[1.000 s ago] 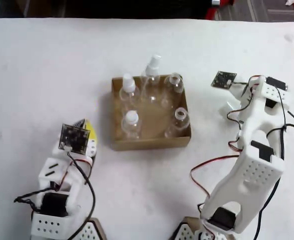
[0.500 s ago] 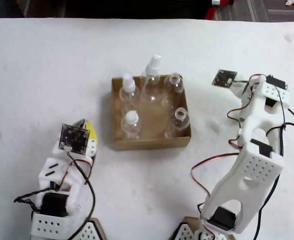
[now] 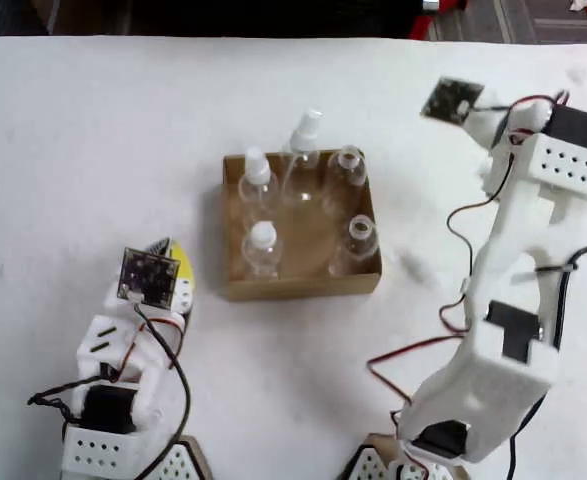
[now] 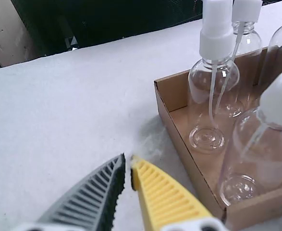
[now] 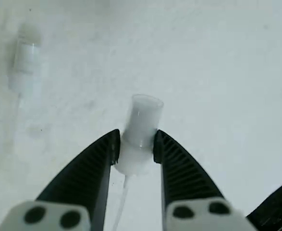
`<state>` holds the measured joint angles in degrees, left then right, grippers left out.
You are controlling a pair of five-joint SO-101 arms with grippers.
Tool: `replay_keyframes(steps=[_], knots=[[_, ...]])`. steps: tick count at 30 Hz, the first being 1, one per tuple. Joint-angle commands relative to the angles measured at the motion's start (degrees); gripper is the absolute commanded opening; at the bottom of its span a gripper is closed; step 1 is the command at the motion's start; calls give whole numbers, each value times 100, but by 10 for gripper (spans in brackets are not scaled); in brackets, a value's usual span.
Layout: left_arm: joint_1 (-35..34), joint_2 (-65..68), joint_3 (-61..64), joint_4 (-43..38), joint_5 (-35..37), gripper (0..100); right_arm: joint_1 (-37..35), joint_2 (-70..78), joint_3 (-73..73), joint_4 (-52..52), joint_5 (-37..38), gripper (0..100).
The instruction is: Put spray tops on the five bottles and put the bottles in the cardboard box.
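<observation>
A cardboard box point(image 3: 235, 288) sits mid-table with five clear bottles standing in it. Three wear white spray tops: back left point(image 3: 256, 168), back middle point(image 3: 304, 132) and front left point(image 3: 262, 240). The back right bottle point(image 3: 348, 165) and front right bottle point(image 3: 359, 233) have bare necks. My right gripper point(image 5: 135, 139) is shut on a white spray top point(image 5: 143, 113), held above the table; the right arm point(image 3: 533, 180) stands right of the box. My left gripper point(image 4: 127, 169) is shut on nothing, low at the box's near left corner point(image 4: 164, 96).
A second spray top point(image 5: 24, 65) lies loose on the white table beyond my right gripper. The left arm point(image 3: 123, 360) sits at the front left. Red and black cables hang along the right arm. The table's far edge borders a dark floor.
The right arm has risen and swung toward the table's far side, its wrist now higher in the high view. The left arm and the bottles have not moved.
</observation>
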<state>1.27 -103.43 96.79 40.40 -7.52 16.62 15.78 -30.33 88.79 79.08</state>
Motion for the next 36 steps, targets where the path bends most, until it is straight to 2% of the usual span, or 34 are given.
replay_keyframes(steps=[1, 3, 6, 15, 26, 32, 36], knots=[[66, -92, -123, -149, -70, 23, -391, -980, -255, 664, -958, 16], [66, -92, -123, -149, -62, 23, -637, -1226, -229, 1033, -1389, 16], [66, -92, -123, -149, -62, 23, -760, -1675, 88, 954, -1916, 16], [66, -92, -123, -149, -62, 23, -769, -3257, 1556, 752, -2022, 16], [66, -92, -123, -132, -62, 23, -716, -5508, 4360, -1930, -3446, 16], [66, -92, -123, -132, -62, 23, -576, -5525, 4484, -2475, -4062, 16], [66, -92, -123, -141, -53, 23, -330, -5560, 4484, -3231, -5073, 16]])
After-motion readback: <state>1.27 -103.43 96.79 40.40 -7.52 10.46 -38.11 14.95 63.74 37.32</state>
